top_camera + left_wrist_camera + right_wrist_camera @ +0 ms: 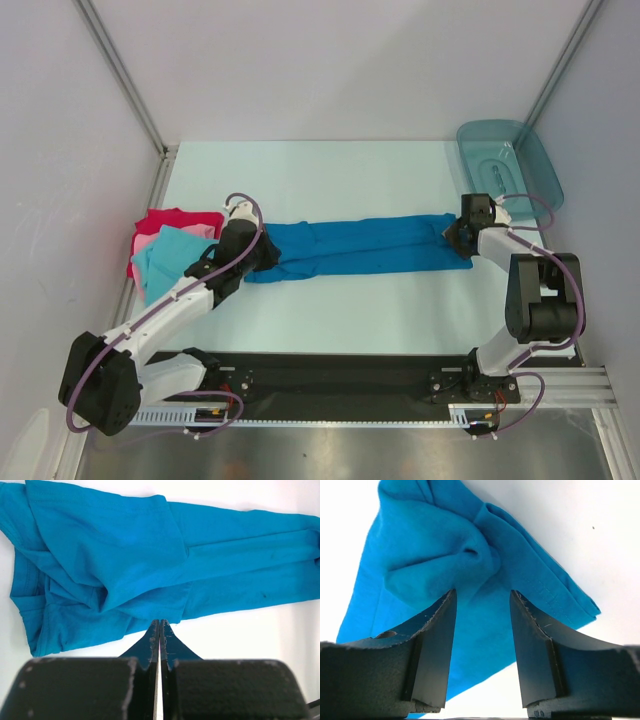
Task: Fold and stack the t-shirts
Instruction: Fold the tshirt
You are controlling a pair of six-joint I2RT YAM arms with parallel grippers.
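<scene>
The medium blue t-shirt (360,248) lies stretched in a long band across the table. My left gripper (262,254) is at its left end. In the left wrist view the jaws are pressed together, and the left gripper (159,623) is empty above the near edge of the blue t-shirt (125,555). My right gripper (456,236) is at the shirt's right end. Its jaws stand apart, and the right gripper (482,594) straddles a bunched fold of the blue t-shirt (440,565) without closing on it. At far left the light turquoise t-shirt (172,256) lies on the pink t-shirt (146,243) and the red t-shirt (172,219).
A teal translucent tray (510,160) sits at the back right corner. White walls with metal posts close in the table (330,180) on both sides and at the back. The black base rail (330,385) runs along the near edge.
</scene>
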